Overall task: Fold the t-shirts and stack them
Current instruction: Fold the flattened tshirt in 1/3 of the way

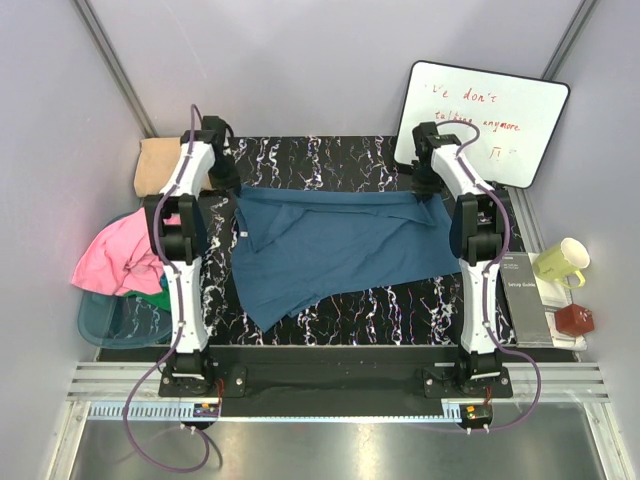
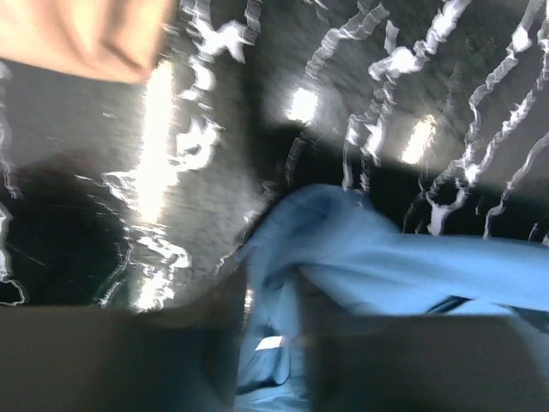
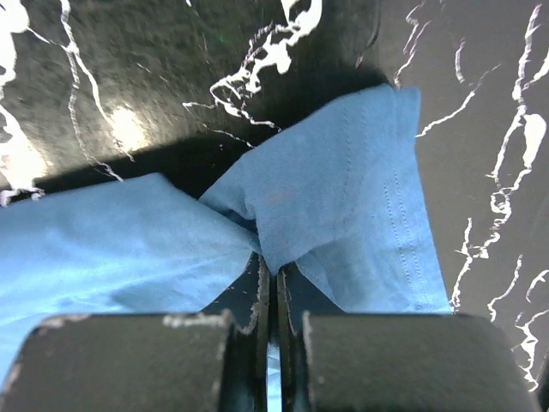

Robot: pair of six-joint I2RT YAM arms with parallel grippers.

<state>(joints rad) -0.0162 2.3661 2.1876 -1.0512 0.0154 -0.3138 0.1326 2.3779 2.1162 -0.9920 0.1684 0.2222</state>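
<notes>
Blur veils the left tool [image 2: 270, 352], its state unreadable; the right tool [image 3: 274, 279] clamps a far corner of the dark teal-blue cloth t-shirt [image 1: 340, 250].

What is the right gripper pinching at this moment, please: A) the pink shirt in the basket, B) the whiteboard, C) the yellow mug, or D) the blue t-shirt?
D: the right wrist view shows the right gripper shut on a bunched fold of the blue t-shirt.
</notes>
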